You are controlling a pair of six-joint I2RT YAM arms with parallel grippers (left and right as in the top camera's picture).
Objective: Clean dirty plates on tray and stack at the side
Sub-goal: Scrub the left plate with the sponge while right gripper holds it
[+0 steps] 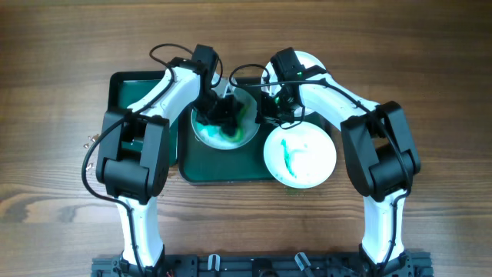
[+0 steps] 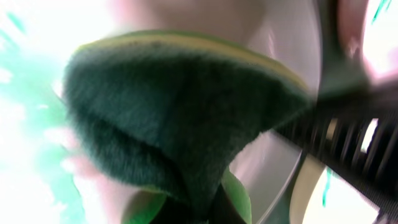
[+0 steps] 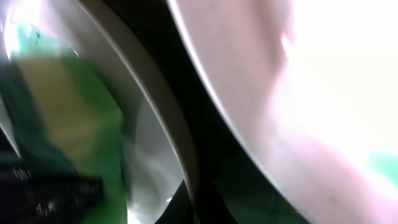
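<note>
Sponge [image 2: 174, 118] fills the left wrist view, very close and blurred: dark green scouring face toward the lens, a thin yellow layer along its upper edge; bright white plate surface with pale green streaks behind it.

Overhead: left fingers [image 1: 217, 109] clenched on the sponge, pressed down onto the smeared plate [image 1: 231, 137]; that plate sits inside the tray [image 1: 231, 175], toward its back, with green smears thick across the bowl.

Right fingers [image 1: 275, 108] are at the right rim of the smeared plate; grasping or merely touching, I cannot tell. The right wrist view is too blurred: only a curved pale rim, a dark gap beside it, a wide white surface to the right, and a green and yellow patch at far left.

Second plate [image 1: 306, 158] lies at the tray's right end, overlapping its edge, just beside the smeared plate; white, with one green squiggle near the middle. How much of it rests on the tray is not clear.

Third plate [image 1: 311, 60] is only partly seen behind the right arm, on the tray's back right part, overlapping its back edge; the visible part is plain white.

Smaller tray [image 1: 123, 85] sits just beside the tray on its left, mostly covered by the left arm.

Everything stands on a wooden counter [image 1: 54, 192].
</note>
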